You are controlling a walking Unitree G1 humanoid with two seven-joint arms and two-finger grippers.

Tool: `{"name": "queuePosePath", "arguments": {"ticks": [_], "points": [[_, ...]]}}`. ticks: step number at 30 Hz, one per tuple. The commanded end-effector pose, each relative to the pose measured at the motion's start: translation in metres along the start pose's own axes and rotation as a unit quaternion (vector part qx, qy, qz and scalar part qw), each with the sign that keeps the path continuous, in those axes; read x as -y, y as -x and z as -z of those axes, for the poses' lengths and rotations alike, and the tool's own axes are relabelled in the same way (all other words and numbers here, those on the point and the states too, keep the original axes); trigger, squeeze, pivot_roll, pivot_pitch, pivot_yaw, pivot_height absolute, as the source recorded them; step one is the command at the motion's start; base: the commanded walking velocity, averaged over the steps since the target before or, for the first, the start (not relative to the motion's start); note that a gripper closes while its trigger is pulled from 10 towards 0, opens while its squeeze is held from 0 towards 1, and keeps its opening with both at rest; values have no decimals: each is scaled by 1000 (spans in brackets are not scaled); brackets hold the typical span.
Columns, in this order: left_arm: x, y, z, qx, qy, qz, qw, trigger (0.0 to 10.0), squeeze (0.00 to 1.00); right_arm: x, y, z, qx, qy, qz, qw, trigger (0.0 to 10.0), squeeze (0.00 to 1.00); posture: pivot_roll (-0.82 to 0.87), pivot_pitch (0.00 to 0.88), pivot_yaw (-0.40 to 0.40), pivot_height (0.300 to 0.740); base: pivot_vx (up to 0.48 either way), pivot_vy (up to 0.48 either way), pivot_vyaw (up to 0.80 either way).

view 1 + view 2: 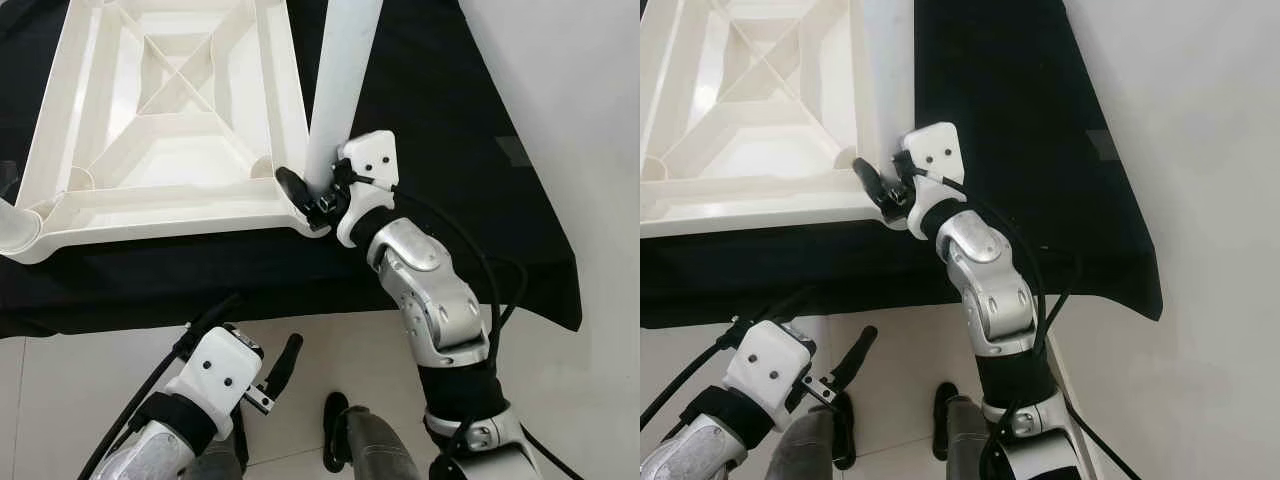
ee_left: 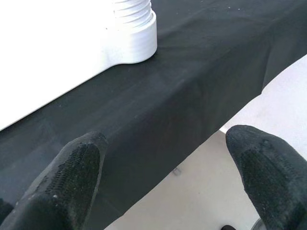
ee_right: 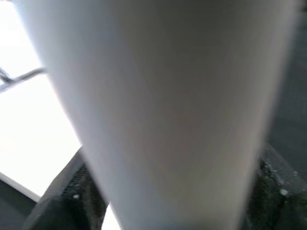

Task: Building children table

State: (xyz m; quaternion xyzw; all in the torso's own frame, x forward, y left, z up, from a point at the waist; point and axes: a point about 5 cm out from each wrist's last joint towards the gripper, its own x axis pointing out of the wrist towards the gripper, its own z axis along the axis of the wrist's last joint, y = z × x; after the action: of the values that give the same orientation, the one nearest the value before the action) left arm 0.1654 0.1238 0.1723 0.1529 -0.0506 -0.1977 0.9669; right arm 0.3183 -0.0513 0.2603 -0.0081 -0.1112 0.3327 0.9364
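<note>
A white plastic tabletop [image 1: 170, 215] lies upside down on a black cloth [image 1: 450, 150]. At its near right corner a white table leg [image 1: 340, 80] stands upright. My right gripper [image 1: 318, 190] is shut on that leg near its base, and the leg [image 3: 158, 115] sits between the black fingers [image 3: 62, 201] in the right wrist view. Another white leg [image 1: 15, 225] stands at the near left corner; the held leg's ridged base is in the left wrist view. My left gripper [image 1: 275, 385] hangs open below the cloth's front edge, holding nothing.
The black cloth drapes over a low platform whose front edge [image 1: 300, 315] runs across in front of me. Pale tiled floor [image 1: 340, 345] lies below it and to the right [image 1: 580, 120]. My own legs and feet [image 1: 335, 430] are at the bottom.
</note>
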Motion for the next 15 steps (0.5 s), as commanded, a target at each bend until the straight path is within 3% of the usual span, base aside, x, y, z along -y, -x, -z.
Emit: {"name": "queuePosePath", "arguments": {"ticks": [1, 6, 10, 13, 14, 15], "points": [[5, 2, 6, -12, 6, 5, 1000, 10000, 0, 1, 1, -6, 21, -1, -44, 999, 10000, 0, 191, 307, -112, 740, 0, 0, 0], [5, 1, 6, -12, 6, 3, 1000, 10000, 0, 15, -3, -17, 34, 42, -115, 992, 10000, 0, 193, 306, -119, 740, 0, 0, 0], [5, 1, 6, -10, 7, 1, 1000, 10000, 0, 27, -6, -26, 28, 78, -234, 969, 10000, 0, 198, 303, -129, 740, 0, 0, 0], [5, 1, 5, -10, 7, -1, 1000, 10000, 0, 33, -9, -27, 22, 83, -252, 964, 10000, 0, 199, 303, -133, 740, 0, 0, 0], [5, 1, 5, -10, 6, -3, 1000, 10000, 0, 36, -13, -25, 15, 92, -253, 963, 2706, 0, 207, 305, -135, 740, 0, 0, 0], [5, 1, 5, -9, 5, -4, 1000, 10000, 0, 39, -16, -24, 10, 99, -253, 962, 2706, 0, 211, 305, -137, 740, 0, 0, 0]]}}
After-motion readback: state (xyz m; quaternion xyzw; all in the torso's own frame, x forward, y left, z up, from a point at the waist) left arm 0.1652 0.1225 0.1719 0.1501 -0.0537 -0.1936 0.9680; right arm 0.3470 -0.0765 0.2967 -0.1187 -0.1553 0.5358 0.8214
